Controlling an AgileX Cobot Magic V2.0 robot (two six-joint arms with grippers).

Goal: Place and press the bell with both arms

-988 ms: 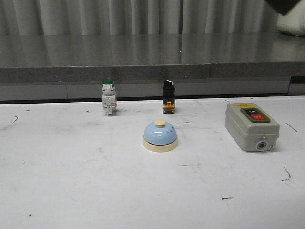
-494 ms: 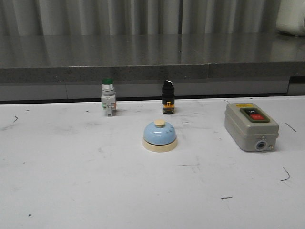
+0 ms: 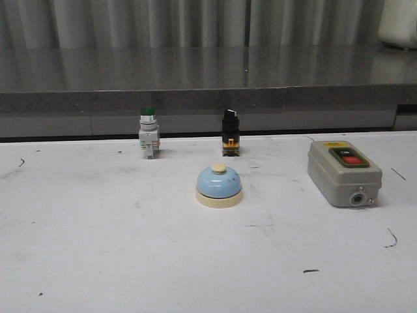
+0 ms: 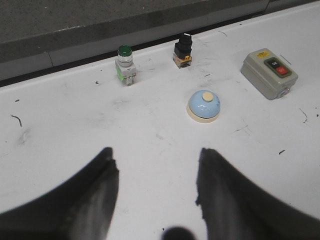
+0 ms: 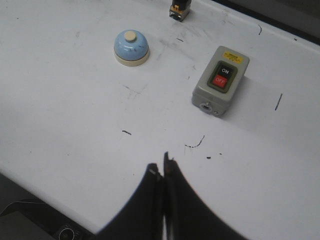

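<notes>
The light-blue bell (image 3: 219, 186) with cream base and button sits upright mid-table; it also shows in the left wrist view (image 4: 203, 105) and the right wrist view (image 5: 131, 47). Neither arm appears in the front view. My left gripper (image 4: 156, 160) hangs open above bare table, well short of the bell, with nothing between its fingers. My right gripper (image 5: 161, 167) is shut and empty, high over the table's near edge, far from the bell.
A grey ON/OFF switch box (image 3: 344, 173) lies to the right of the bell. A green-capped pushbutton (image 3: 148, 132) and a black selector switch (image 3: 230, 133) stand behind it. A dark ledge (image 3: 195, 98) runs along the back.
A dark shape at the top right corner of the front view one second ago has left the picture. The bell and switches have not moved.
</notes>
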